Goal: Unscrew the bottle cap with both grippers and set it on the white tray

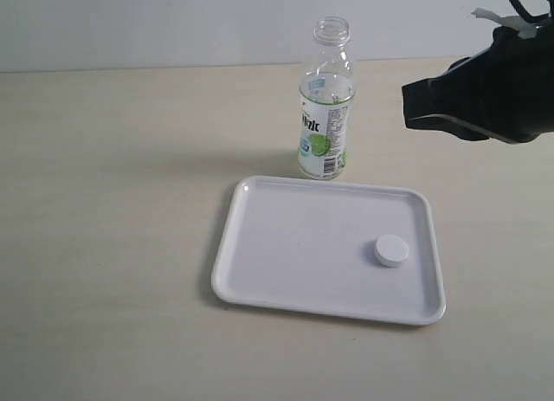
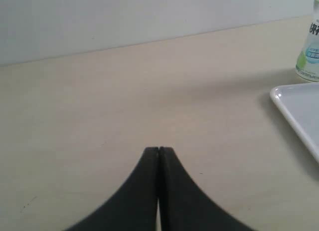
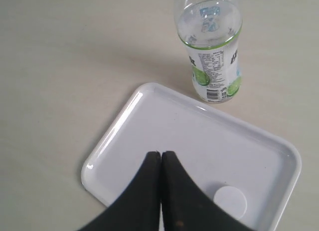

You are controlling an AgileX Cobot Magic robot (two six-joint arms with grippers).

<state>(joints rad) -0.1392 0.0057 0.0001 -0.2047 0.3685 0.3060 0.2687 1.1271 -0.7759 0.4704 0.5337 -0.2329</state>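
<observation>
Two grippers are shown with their jaws pressed together and nothing held between them. The left gripper (image 2: 158, 150) is seen only in its own wrist view, where it is poised over the bare table (image 2: 99, 91), well apart from the white tray (image 2: 299, 111) and the bottle (image 2: 310, 51), both of which are caught only at the edge of that view. It is judged to be parked there so that the working area is left free.

The right gripper (image 3: 161, 153) is raised above the tray, clear of its surface. In the exterior view it is seen to the right of the bottle, touching neither bottle nor tray. Because the bottle cap (image 1: 391, 250) lies flat on the tray floor, towards the right end, with no finger on it, the closed jaws are judged to be a resting posture and not a grip.

The bottle is set upright on the table just beyond the tray's far rim, beside it and not in it. Its neck is open and its threads are bare. A little clear liquid is seen inside, which is probably why it is left standing.

With the cap off the neck and placed inside the raised rim, where it cannot slide onto the table, the task is judged to be as good as finished. Nothing more is called for than clearing the arms away.
</observation>
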